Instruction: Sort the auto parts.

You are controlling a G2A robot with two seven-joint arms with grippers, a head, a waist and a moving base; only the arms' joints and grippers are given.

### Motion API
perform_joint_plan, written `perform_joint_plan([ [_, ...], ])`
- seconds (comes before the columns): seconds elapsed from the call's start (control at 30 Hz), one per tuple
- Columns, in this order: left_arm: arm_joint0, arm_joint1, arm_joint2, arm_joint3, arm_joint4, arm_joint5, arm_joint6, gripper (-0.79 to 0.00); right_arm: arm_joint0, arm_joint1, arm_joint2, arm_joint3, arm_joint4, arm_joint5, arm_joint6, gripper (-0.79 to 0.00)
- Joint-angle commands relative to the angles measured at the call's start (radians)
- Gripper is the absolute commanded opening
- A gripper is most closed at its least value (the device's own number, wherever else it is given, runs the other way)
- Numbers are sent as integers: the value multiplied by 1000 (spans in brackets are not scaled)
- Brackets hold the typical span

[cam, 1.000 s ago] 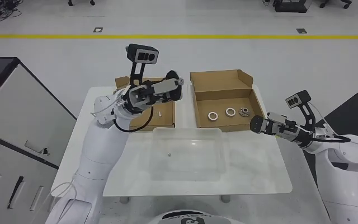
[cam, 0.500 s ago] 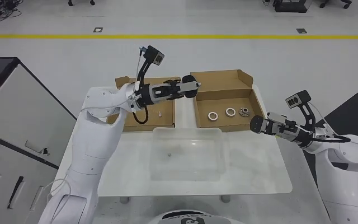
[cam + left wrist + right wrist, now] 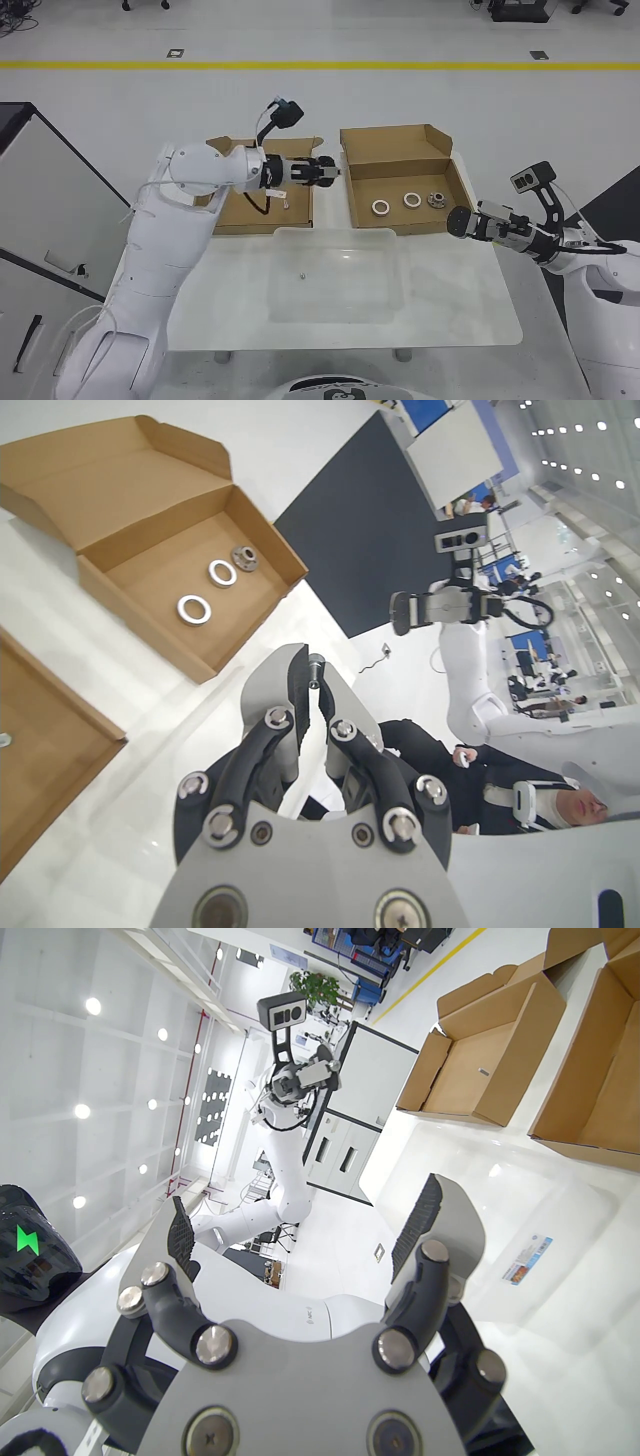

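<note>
The left arm's jaws are closed on a small silver threaded bolt (image 3: 313, 670), pinched upright at their very tips. In the top view they hang over the gap between two open brown cardboard boxes that stand side by side at the far side of the white table (image 3: 455, 290). The left brown cardboard box (image 3: 238, 211) holds a small pale part (image 3: 286, 204) on its floor, close to the wall nearest the jaws. The left wrist view also catches the end of this small pale part lying in that box. The right brown cardboard box (image 3: 365, 192), its lid folded back, holds three pieces in a loose row. These are a silver metal ring (image 3: 381, 208), a second silver metal ring (image 3: 412, 200) near it, and a grey flanged hub (image 3: 436, 198) just beside the second ring. In front of both boxes sits a clear plastic bin (image 3: 340, 300) with one tiny dark part (image 3: 302, 271) on its bottom. The right arm's jaws are spread wide and hold nothing. They hover just beside the near right corner of the right box, well apart from the left arm.
</note>
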Motion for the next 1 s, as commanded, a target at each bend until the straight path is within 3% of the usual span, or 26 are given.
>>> perform_joint_plan([
  [0.0, -18, 4, 14, 27, 76, 8, -6, -785, 0, 0, 0, 0, 0, 0, 0, 0],
  [0.43, -131, 32, 115, 178, 583, 44, -104, -785, 0, 0, 0, 0, 0, 0, 0, 0],
  [0.97, -200, -13, 300, 480, 675, 22, -56, -785, 0, 0, 0, 0, 0, 0, 0, 0],
])
